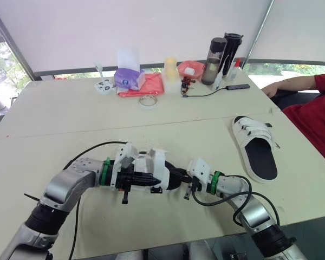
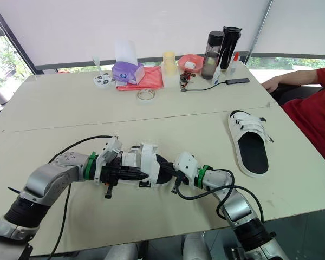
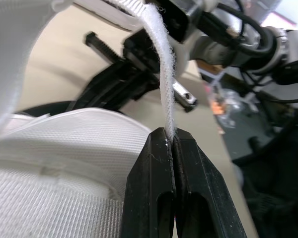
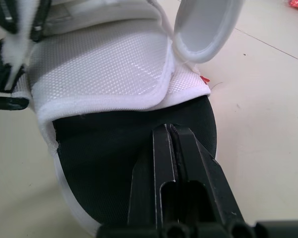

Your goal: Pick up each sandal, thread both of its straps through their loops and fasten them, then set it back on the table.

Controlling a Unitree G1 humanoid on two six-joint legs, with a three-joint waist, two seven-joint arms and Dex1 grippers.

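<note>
Left gripper [image 3: 170, 135]: jaws clamped on the white strap [image 3: 161, 74] of the near sandal [image 1: 158, 172]
Right gripper [image 4: 172, 133]: jaws together on its black footbed
Sandal: between both grippers, near side of the table [image 1: 70, 119]
Risk: we judge the thin strap may slip the pinch, or the barely braced sandal may twist
Other sandal [image 1: 257, 149]: flat, to the right
Surface: pale, seamed; bottles [image 1: 216, 53] along the far edge
Room: windows; person in red at right

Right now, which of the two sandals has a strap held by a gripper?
The sandal nearest the robot: the left gripper is shut on its white strap. The other sandal lies untouched on the table to the right.
</note>
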